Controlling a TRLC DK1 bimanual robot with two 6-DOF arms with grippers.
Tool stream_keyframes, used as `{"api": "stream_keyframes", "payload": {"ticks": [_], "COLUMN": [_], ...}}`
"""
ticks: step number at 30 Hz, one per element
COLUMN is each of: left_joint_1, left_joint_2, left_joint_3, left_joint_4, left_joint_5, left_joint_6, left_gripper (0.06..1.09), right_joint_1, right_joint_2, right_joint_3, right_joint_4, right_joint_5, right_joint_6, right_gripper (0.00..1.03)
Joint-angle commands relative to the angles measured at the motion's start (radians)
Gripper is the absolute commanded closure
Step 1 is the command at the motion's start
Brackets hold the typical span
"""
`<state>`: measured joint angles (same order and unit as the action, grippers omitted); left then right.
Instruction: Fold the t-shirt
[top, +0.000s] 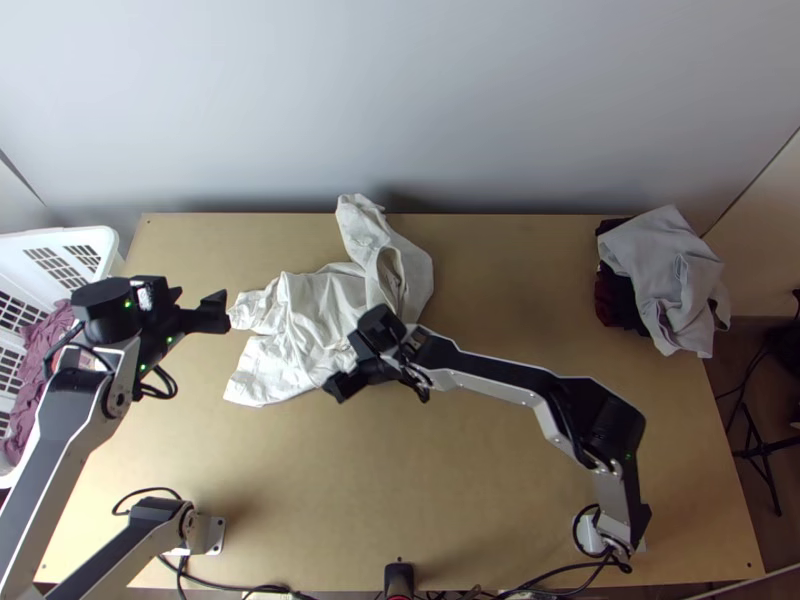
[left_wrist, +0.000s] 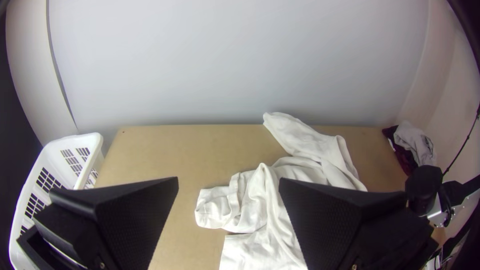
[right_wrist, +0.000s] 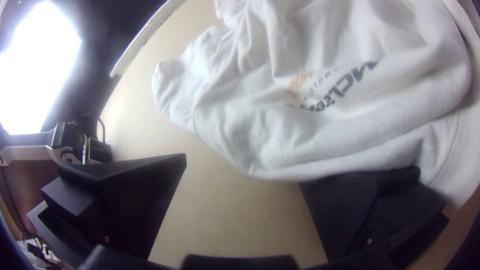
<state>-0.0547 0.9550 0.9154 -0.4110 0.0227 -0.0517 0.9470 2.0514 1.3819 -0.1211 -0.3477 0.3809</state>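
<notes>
Shirt (top: 300, 325) bunched mid-table in top view; right gripper (top: 350, 362) at its near edge, left gripper (top: 203, 297) just beside its left end. Left wrist view: fingers spread, one overlapping shirt. Right wrist view: fingers spread, one against shirt's edge.

a white plastic laundry basket (top: 108, 240) with slotted sides stands at the left of the bench (top: 500, 490) in the top view, a mauve cloth (top: 42, 345) bunched inside it. near the bench's far right corner, a pale grey cloth (top: 665, 262) lies crumpled over dark and maroon cloth (top: 615, 298). a plain pale wall (top: 400, 110) rises behind the bench. at the right, a thin black stand (top: 762, 450) stands on the dark floor (top: 735, 395). a bright white glare (right_wrist: 40, 65) shows in the right wrist view.
</notes>
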Motion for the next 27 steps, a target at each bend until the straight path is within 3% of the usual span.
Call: {"api": "stream_keyframes", "payload": {"ticks": [1, 3, 5, 7, 9, 10, 16, 27], "left_joint_1": [0.009, 0.009, 0.01, 0.012, 0.012, 0.012, 0.001, -0.048], "left_joint_2": [-0.061, -0.068, -0.071, -0.071, -0.07, -0.068, -0.064, -0.041], "left_joint_3": [-0.047, -0.058, -0.062, -0.069, -0.069, -0.07, -0.07, -0.076], "left_joint_4": [-0.006, -0.003, -0.002, 0.008, 0.009, 0.011, 0.028, 0.06], "left_joint_5": [0.0, -0.001, -0.001, -0.001, 0.0, 0.0, 0.0, 0.0], "left_joint_6": [-0.007, -0.002, -0.002, -0.002, -0.002, -0.002, -0.002, -0.004], "left_gripper": [0.11, 0.11, 0.11, 0.11, 0.11, 0.11, 0.11, 0.11], "right_joint_1": [0.003, 0.003, 0.004, 0.006, 0.007, 0.007, -0.057, -0.353], "right_joint_2": [0.095, 0.112, 0.118, 0.116, 0.108, 0.098, -0.08, -0.35], "right_joint_3": [0.154, 0.194, 0.209, 0.207, 0.201, 0.192, 0.083, -0.034], "right_joint_4": [-0.005, -0.032, -0.049, -0.055, -0.069, -0.074, -0.147, -0.46], "right_joint_5": [0.021, 0.035, 0.056, 0.067, 0.09, 0.098, 0.102, 0.078], "right_joint_6": [0.065, 0.072, 0.07, 0.053, 0.015, -0.007, -0.099, -0.376], "right_gripper": [0.05, 0.12, 0.25, 0.51, 0.88, 1.0, 1.0, 1.0]}}
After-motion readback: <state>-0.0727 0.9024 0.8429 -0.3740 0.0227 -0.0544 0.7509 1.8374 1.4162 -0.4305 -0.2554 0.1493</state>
